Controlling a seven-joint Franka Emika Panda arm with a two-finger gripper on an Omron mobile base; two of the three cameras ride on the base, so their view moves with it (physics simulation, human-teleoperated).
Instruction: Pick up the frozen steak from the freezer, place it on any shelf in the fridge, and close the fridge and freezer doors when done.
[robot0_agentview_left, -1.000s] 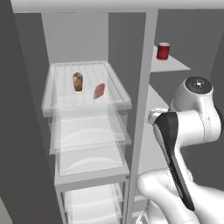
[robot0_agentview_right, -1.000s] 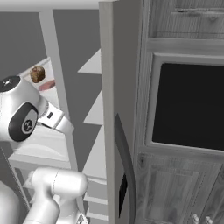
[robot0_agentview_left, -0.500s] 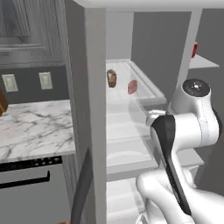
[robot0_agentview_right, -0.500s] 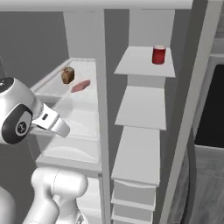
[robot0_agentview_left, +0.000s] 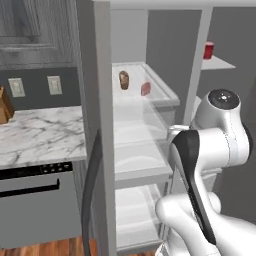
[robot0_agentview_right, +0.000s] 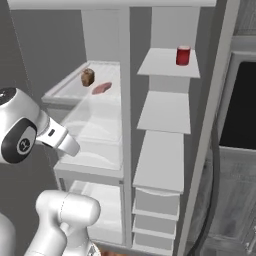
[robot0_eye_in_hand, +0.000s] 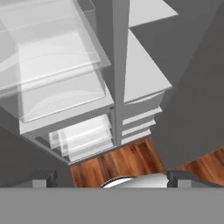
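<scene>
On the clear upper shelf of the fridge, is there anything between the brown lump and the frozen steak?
No. In the right base view the brown lump and the frozen steak sit apart on the shelf, with bare glass between.

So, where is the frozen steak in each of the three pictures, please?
Left base view: frozen steak upper centre, right of the brown lump, on the clear shelf.
Right base view: steak upper left, same shelf.
Hand view: not in it.
Shared landmark: the brown lump.
</scene>
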